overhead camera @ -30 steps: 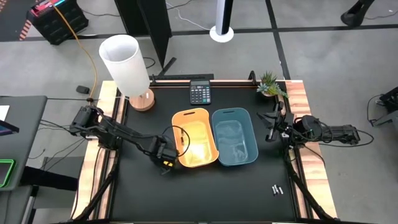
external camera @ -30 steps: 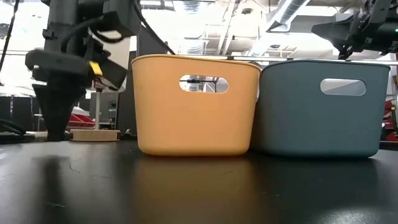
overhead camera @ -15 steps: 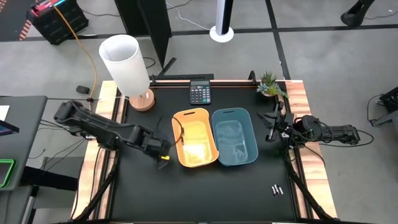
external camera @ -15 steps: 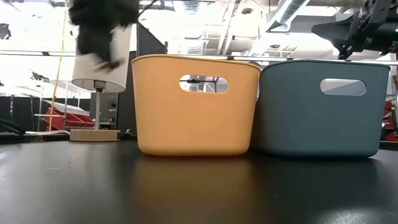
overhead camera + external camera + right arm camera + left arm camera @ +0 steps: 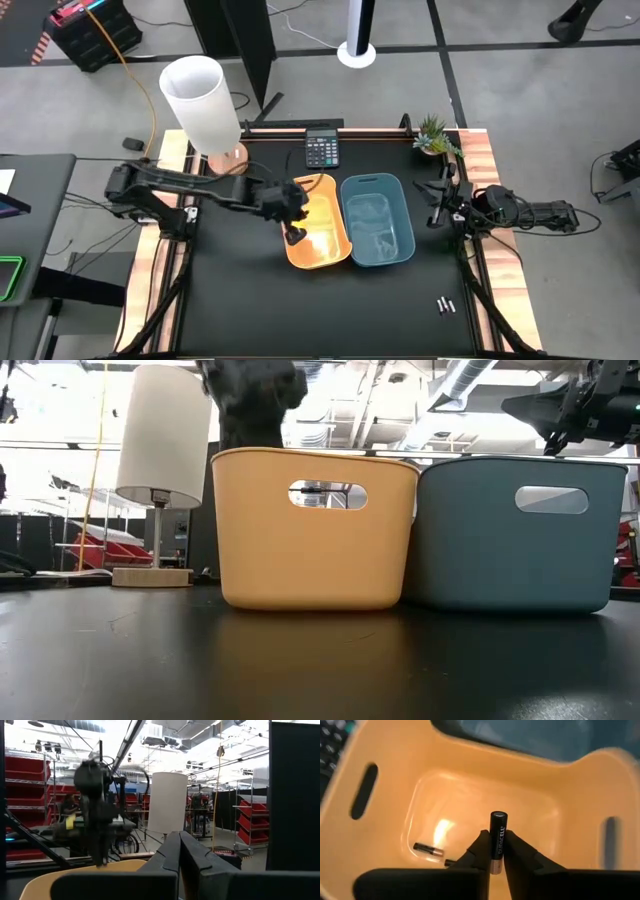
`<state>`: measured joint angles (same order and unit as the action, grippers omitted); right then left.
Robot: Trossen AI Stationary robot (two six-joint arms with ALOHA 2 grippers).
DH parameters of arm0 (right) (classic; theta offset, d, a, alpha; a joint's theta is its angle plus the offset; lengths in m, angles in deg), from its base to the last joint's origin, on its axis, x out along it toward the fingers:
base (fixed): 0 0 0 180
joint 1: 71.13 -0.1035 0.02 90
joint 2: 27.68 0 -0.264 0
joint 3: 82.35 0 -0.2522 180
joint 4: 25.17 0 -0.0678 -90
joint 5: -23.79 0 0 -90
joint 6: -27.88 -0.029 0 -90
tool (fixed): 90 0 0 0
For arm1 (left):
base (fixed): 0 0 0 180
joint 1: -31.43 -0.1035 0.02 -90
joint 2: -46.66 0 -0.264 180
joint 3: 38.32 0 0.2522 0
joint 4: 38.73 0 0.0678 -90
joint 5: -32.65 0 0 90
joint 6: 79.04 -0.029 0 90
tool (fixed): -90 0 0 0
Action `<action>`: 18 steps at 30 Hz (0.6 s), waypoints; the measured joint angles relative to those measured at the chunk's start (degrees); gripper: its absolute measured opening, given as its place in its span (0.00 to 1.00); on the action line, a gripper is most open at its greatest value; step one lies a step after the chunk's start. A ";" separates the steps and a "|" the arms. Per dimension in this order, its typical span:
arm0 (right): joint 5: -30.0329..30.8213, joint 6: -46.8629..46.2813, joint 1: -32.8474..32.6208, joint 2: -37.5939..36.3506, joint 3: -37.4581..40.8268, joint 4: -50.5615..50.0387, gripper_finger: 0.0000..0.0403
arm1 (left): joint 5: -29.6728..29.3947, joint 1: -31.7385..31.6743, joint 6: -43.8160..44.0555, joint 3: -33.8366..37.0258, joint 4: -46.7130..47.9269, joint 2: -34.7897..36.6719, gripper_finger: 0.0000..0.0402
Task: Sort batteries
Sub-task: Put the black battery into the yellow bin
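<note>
The left gripper [image 5: 496,851] pinches a dark battery [image 5: 498,841] upright, long axis vertical, directly above the orange bin [image 5: 338,250]. The bin floor lies straight ahead, below the battery. The right gripper [image 5: 180,851], pressed together, waits beside the blue bin [image 5: 405,250].

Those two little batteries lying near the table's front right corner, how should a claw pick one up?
From straight above, I'd judge: the batteries lie flat side by side on the table, so pinch one across its slim middle, claw fingers straddling its width. They sit close together, so start from the outer side.
</note>
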<state>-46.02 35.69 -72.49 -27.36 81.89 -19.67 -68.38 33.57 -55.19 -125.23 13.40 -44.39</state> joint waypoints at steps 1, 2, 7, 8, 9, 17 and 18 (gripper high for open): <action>0.06 -0.66 0.01 0.00 0.00 -0.15 0.06 | 0.10 -0.19 -0.15 0.00 0.00 -0.96 0.17; 0.06 -0.70 0.01 0.00 0.00 -0.24 0.06 | 0.16 -0.30 -0.62 0.00 0.00 -1.67 0.22; 0.13 -0.87 -0.21 0.00 0.00 -0.21 0.06 | 0.07 -0.23 -2.77 0.00 0.10 -0.67 0.46; 0.13 -1.12 -0.44 0.00 0.00 -0.25 0.06 | -0.01 -0.23 -3.03 0.00 0.14 0.20 0.50; 0.15 -1.86 -0.80 0.00 0.00 -0.28 0.06 | -0.51 -0.16 -3.07 0.00 0.11 1.32 0.52; -0.47 -6.15 -5.75 0.02 -6.52 -16.82 0.07 | -15.38 6.04 0.75 -0.07 6.99 11.20 0.54; -0.51 -7.47 -6.45 0.19 -8.66 -21.62 0.08 | -18.13 7.64 1.77 0.38 7.33 12.48 0.53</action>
<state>-46.53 28.22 -78.93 -27.17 73.23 -41.28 -86.51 41.21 -53.43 -124.85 20.72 -31.91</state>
